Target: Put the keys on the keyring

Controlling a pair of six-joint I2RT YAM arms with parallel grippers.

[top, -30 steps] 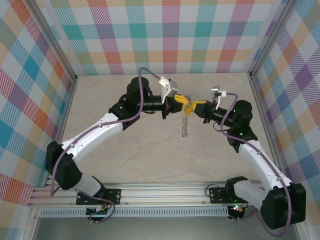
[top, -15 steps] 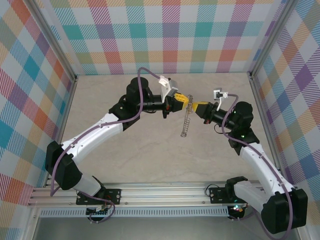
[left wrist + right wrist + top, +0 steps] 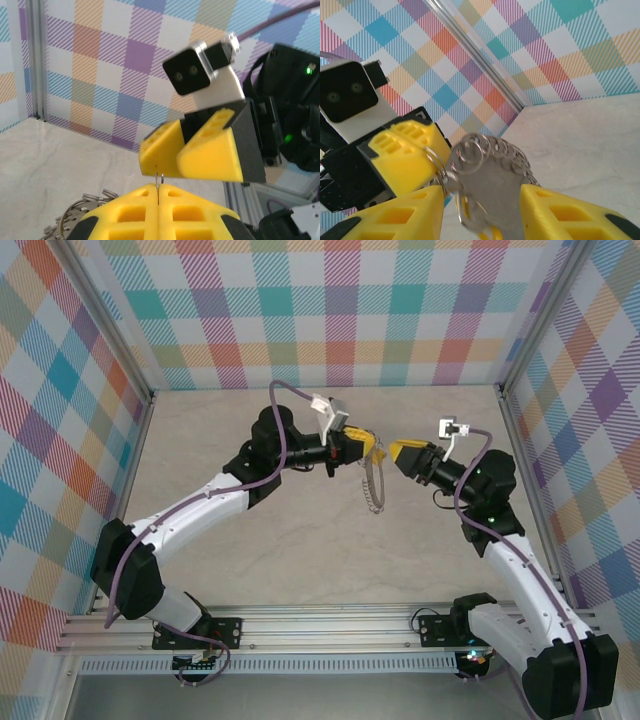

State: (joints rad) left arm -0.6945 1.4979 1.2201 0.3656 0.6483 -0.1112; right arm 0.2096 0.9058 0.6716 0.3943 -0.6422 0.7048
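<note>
The left arm stretches up from its base with the elbow bent and the wrist level. The left gripper sits just above the keyring, its yellow fingers pressed together on a thin wire loop at the ring's top. The keyring hangs freely below that pinch, over the table. The right arm rises to the right of the ring and bends inward. The right gripper faces the ring from just beside it, fingers spread apart and not gripping it. A yellow key dangles against the ring's coils.
</note>
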